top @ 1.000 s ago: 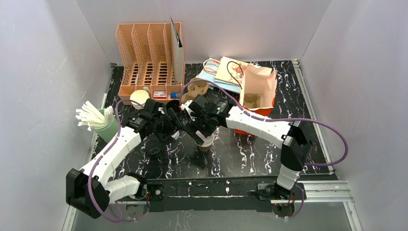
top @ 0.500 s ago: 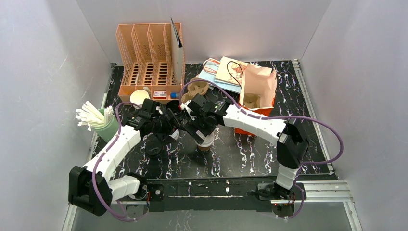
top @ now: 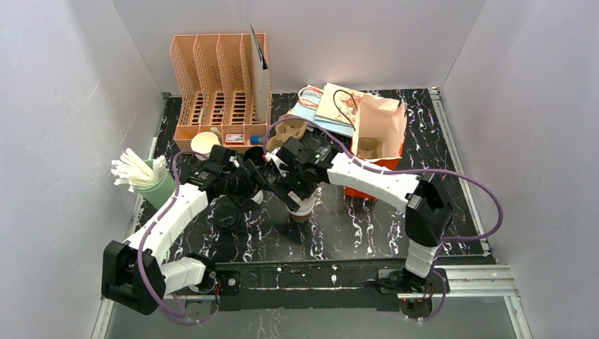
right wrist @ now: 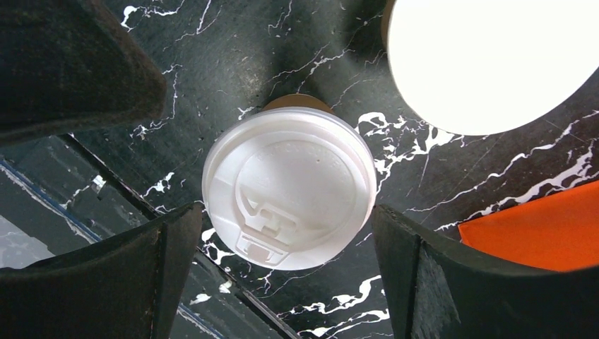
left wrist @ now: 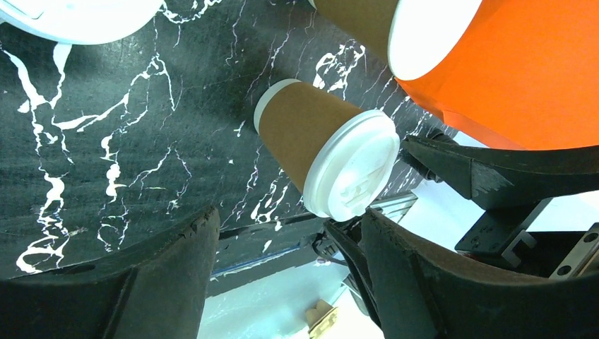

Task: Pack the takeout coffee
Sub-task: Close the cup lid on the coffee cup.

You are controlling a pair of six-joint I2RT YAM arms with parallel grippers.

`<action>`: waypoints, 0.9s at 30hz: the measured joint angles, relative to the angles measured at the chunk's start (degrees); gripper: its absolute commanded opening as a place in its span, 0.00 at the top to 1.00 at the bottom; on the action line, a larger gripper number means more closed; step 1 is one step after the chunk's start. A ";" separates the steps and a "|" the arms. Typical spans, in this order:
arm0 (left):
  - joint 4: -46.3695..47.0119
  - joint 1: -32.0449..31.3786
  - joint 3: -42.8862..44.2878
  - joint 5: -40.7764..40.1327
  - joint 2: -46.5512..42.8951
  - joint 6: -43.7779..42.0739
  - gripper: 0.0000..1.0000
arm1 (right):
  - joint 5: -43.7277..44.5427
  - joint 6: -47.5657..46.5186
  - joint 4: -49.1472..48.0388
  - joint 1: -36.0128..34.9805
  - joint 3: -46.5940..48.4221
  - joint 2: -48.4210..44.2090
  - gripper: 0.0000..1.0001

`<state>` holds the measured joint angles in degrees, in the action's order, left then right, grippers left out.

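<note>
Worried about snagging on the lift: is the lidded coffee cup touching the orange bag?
Apart. Right wrist view shows bare table between the cup and the orange bag.

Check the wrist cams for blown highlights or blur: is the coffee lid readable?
Right wrist: lid sharp, embossing readable; white disc at top right blown out; pincer fingers dark and soft. Left wrist: brown cup in focus, its lid slightly washed out. Top external: even light, no obvious glare.
</note>
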<state>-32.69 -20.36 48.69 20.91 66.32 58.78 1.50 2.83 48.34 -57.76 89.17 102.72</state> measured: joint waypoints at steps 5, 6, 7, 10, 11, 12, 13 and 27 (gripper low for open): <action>0.94 0.00 -1.16 1.09 0.07 0.42 0.32 | -1.75 -0.33 0.02 0.00 0.00 1.07 0.02; 1.01 0.00 -1.25 1.33 0.20 0.44 0.33 | -1.64 -0.52 0.02 0.00 0.02 1.31 0.02; 1.09 0.00 -1.29 1.62 0.48 0.44 0.33 | -1.68 -0.70 0.07 0.00 0.11 1.38 0.03; 1.42 0.00 -1.38 2.29 1.42 0.42 0.34 | -1.88 -0.98 0.11 0.17 0.35 1.57 0.07; 1.44 0.00 -1.40 2.40 1.64 0.44 0.34 | -1.88 -1.11 0.13 0.24 0.44 1.64 0.08; 1.44 0.00 -1.42 2.51 1.77 0.44 0.35 | -1.88 -1.18 0.20 0.28 0.52 1.68 0.08; 1.51 0.00 -1.49 2.56 1.84 0.44 0.35 | -1.88 -1.25 0.24 0.33 0.59 1.73 0.09; 3.13 0.00 -2.71 3.76 1.88 0.83 0.36 | -1.55 -1.53 0.66 0.31 0.68 1.81 0.14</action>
<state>-29.56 -20.36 45.98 24.67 68.20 59.61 -0.05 1.30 48.99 -57.45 89.84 104.53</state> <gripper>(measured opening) 0.643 0.879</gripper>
